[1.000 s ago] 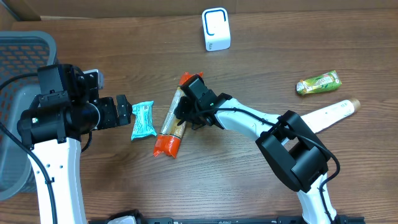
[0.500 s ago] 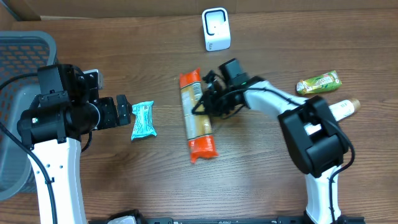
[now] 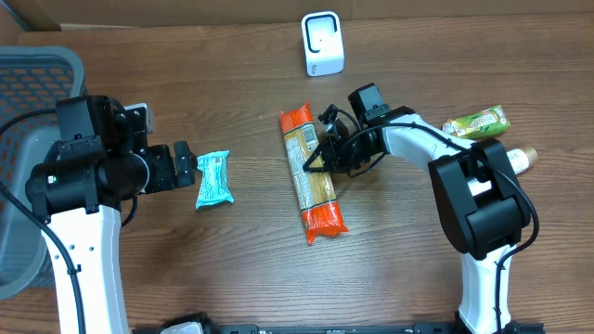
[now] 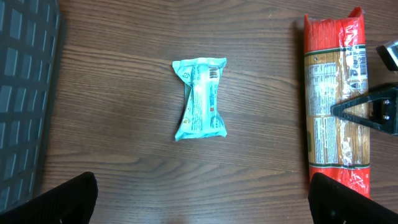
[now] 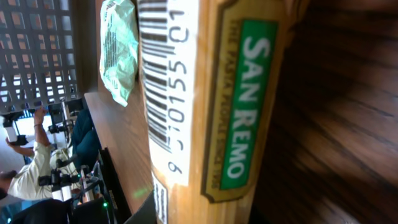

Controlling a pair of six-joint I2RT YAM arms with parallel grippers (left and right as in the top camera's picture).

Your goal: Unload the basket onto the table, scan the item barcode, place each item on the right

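A long pasta packet (image 3: 311,172) with orange ends lies almost straight up and down at the table's middle. My right gripper (image 3: 327,158) is shut on its right edge at mid length. In the right wrist view the packet (image 5: 205,93) fills the middle of the frame, its white barcode label (image 5: 155,68) facing the camera. A white scanner (image 3: 322,44) stands at the back, above the packet. My left gripper (image 3: 186,165) hangs open just left of a teal snack packet (image 3: 213,178), fingers wide apart (image 4: 202,199). The left wrist view shows that packet (image 4: 200,98) and the pasta (image 4: 336,106).
A dark mesh basket (image 3: 28,74) sits at the far left. A green snack bar (image 3: 475,122) and a cream tube (image 3: 520,160) lie at the right, partly under the right arm. A cardboard wall runs along the back edge.
My right gripper has swung to the right with the pasta packet, turning it from a slant to nearly upright and closer to the scanner. The left arm has stayed still.
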